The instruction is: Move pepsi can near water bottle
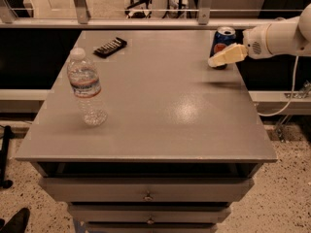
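1. A gray table (160,130) fills the middle, light glaring off its top; drawers (146,191) sit below, near side.
2. Speckled floor (286,203) shows near right.
3. A metal railing (146,9) runs along the far side.
4. The gripper (227,56) hangs at the table's far right.

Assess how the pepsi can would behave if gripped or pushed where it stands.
Upright and metal-looking, the pepsi can probably stays stiff under a grasp. Its round side may slip, or roll if tipped. It stands by the right edge of the table, gripper at its front, so a sideways push might drop it.
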You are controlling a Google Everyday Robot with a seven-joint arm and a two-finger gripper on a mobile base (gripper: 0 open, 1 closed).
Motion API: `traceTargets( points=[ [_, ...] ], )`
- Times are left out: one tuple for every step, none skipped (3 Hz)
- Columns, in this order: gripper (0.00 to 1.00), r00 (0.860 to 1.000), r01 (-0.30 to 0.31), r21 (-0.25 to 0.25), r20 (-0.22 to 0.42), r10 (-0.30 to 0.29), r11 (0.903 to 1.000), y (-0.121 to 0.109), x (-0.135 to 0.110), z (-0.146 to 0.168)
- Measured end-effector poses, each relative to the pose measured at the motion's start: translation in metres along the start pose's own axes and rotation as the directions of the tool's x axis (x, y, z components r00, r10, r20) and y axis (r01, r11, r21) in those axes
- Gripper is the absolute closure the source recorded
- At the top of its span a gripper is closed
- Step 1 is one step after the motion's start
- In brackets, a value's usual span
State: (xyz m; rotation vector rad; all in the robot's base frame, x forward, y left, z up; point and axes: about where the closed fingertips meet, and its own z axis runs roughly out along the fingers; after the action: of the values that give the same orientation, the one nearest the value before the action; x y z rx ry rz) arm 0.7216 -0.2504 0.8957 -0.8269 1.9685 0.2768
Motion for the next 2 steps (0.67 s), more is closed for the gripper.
traceTargets(
  points=[
    [0.25, 0.994, -0.055, 0.03, 0.094, 0.052, 0.998, -0.016, -0.006, 0.006],
    [0.48, 0.99, -0.069, 0.059, 0.128, 0.061, 0.9959, -0.026, -0.006, 0.002]
  ],
)
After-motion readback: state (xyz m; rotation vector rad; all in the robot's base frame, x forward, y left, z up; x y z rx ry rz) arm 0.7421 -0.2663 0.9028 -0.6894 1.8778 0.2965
